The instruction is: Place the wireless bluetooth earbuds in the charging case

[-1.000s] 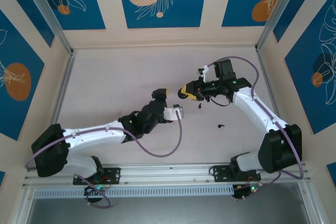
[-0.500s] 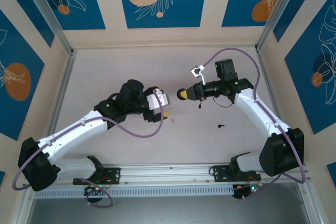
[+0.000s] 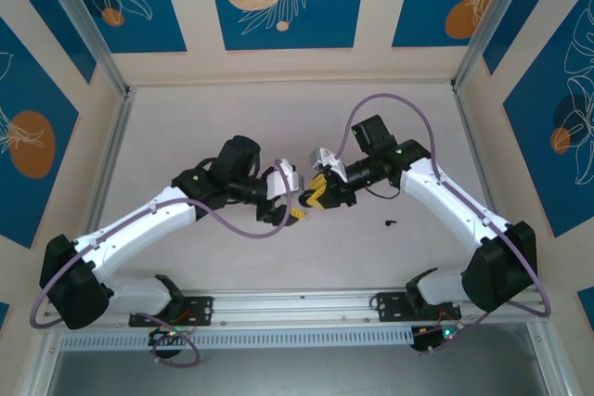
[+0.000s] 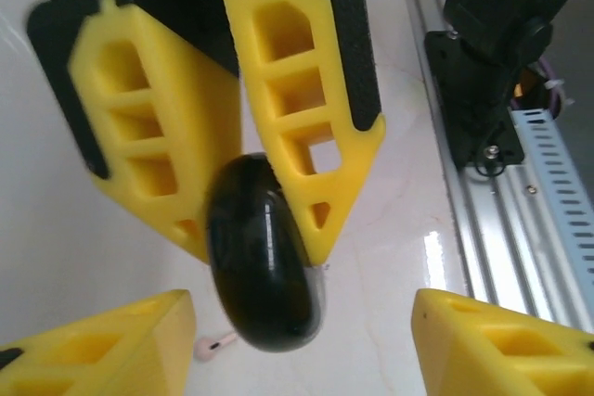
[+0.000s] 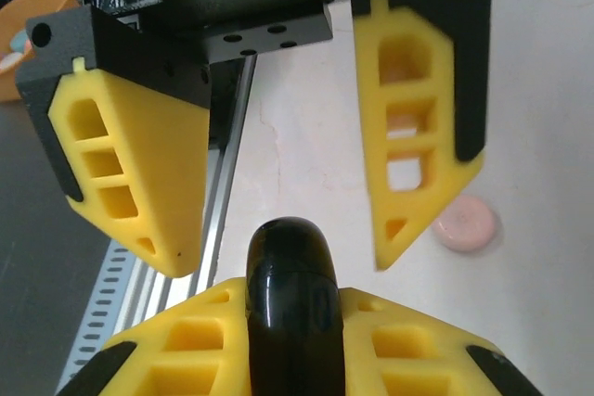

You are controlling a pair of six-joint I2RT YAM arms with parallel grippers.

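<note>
My right gripper (image 5: 292, 301) is clamped on the charging case (image 4: 264, 257); my left gripper (image 4: 302, 311), jaws apart, straddles its edge. An earbud (image 3: 390, 223) lies nearer my right arm.

Both arms reach inward and their pincers meet tip to tip. The left pincer (image 3: 301, 204) has its fingers spread, straddling the tips of the right pincer (image 3: 318, 194), whose fingers are clamped close together.

Your overhead view is bright and even, with only soft shadows on the bench (image 3: 186, 136). Close to the lens, the fingers (image 4: 102, 350) of the left hand (image 4: 302, 326) look soft and unfocused. The glossy charging case (image 4: 264, 266) just ahead of them carries white highlights, with a glare streak on the bench to its right.
</note>
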